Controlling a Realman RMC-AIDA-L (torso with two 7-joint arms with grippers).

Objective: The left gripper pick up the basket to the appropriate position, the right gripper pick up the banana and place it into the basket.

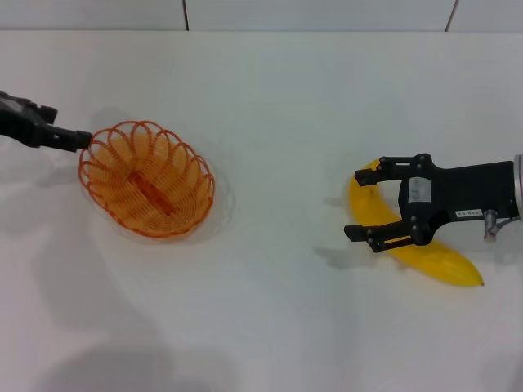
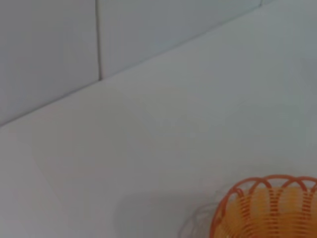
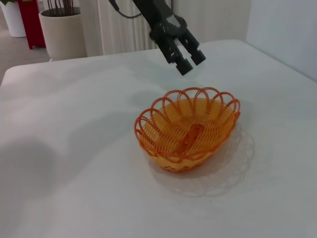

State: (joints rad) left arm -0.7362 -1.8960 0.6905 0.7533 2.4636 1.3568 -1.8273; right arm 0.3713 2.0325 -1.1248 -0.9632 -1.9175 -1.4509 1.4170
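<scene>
The orange wire basket [image 1: 147,180] sits on the white table at the left; it also shows in the right wrist view [image 3: 188,130] and partly in the left wrist view [image 2: 270,208]. My left gripper [image 1: 80,140] is at the basket's far left rim, seen in the right wrist view [image 3: 187,58] just beyond the rim with its fingers apart and holding nothing. The yellow banana [image 1: 433,257] lies on the table at the right. My right gripper [image 1: 358,204] is open, its two fingers on either side of the banana's upper end, not closed on it.
The white table [image 1: 270,98] reaches back to a tiled wall. In the right wrist view a beige plant pot [image 3: 60,30] and a red object [image 3: 30,20] stand on the floor beyond the table's far edge.
</scene>
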